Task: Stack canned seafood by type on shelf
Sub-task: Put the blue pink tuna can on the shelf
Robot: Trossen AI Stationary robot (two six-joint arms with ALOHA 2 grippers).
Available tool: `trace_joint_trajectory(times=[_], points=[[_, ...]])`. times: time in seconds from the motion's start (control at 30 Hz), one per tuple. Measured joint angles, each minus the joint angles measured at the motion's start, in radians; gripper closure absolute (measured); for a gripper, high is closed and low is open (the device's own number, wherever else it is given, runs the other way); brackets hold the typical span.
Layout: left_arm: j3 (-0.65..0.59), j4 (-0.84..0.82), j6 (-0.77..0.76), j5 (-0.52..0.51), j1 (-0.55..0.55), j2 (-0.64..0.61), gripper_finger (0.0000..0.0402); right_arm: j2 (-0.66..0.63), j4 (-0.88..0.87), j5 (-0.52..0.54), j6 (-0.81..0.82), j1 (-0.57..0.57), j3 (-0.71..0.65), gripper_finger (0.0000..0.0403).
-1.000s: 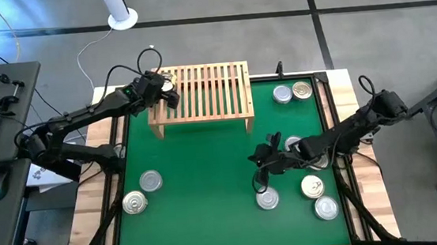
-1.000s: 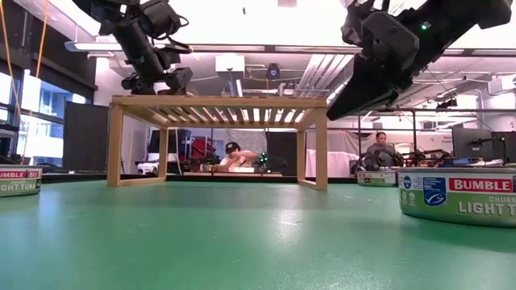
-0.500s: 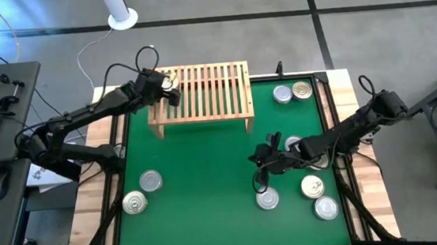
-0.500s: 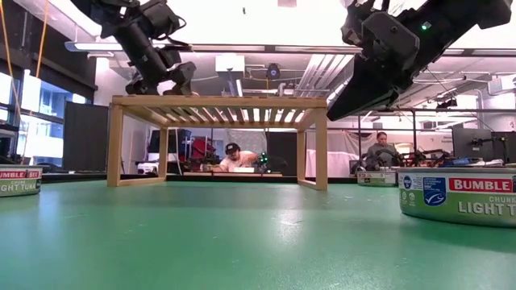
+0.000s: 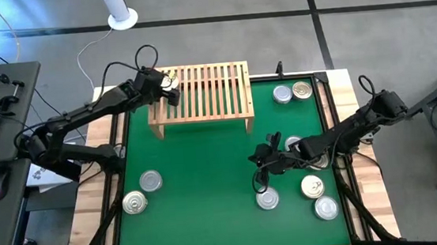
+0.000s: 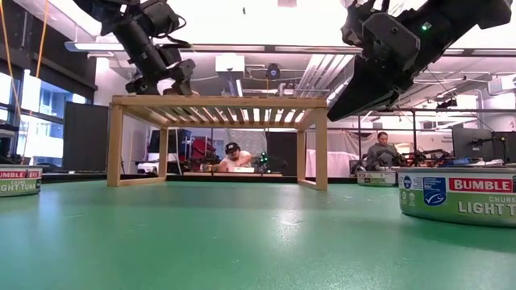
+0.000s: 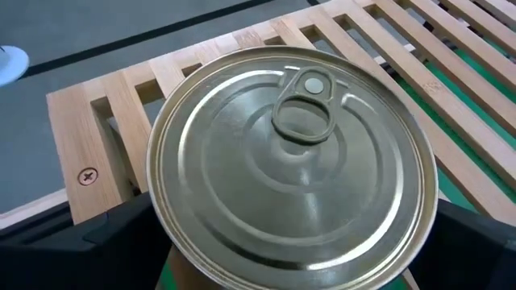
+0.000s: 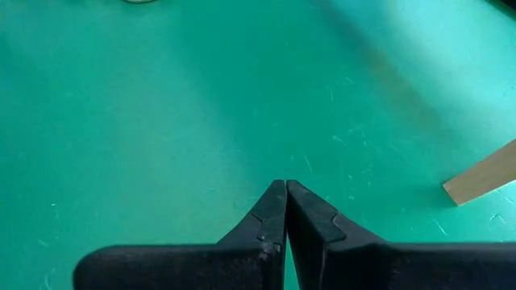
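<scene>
At the far-left corner of the shelf [image 5: 199, 92], left gripper [image 5: 167, 88] stands spread wide around a gold tin [image 7: 294, 165], which sits on the slats. Risk: the tin is near the edge, so a nudge on withdrawal could tip it off. Right gripper [image 5: 262, 180] hangs clenched, empty, over the green mat [image 5: 208, 187], loose tins [image 5: 311, 186] nearby; nothing obstructs.

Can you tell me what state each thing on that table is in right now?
Left gripper: fingers wide, either side of a tin.
Gold tin: upright, on the shelf's corner.
Shelf: standing, otherwise bare.
Right gripper: fingers shut, empty, above the mat.
Other tins: upright on the mat.
</scene>
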Motion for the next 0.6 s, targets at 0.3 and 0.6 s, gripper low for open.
trace_joint_trajectory(times=[0.3, 0.6], points=[[0.054, -0.073, 0.005, 0.000, 0.000, -0.001, 0.0002, 0.000, 0.000, 0.000, 0.000, 0.000, 0.000, 0.0400], [0.054, -0.132, 0.018, -0.001, -0.001, -0.001, 0.0002, 0.000, 0.113, -0.032, -0.156, -0.054, 0.024, 0.0400]])
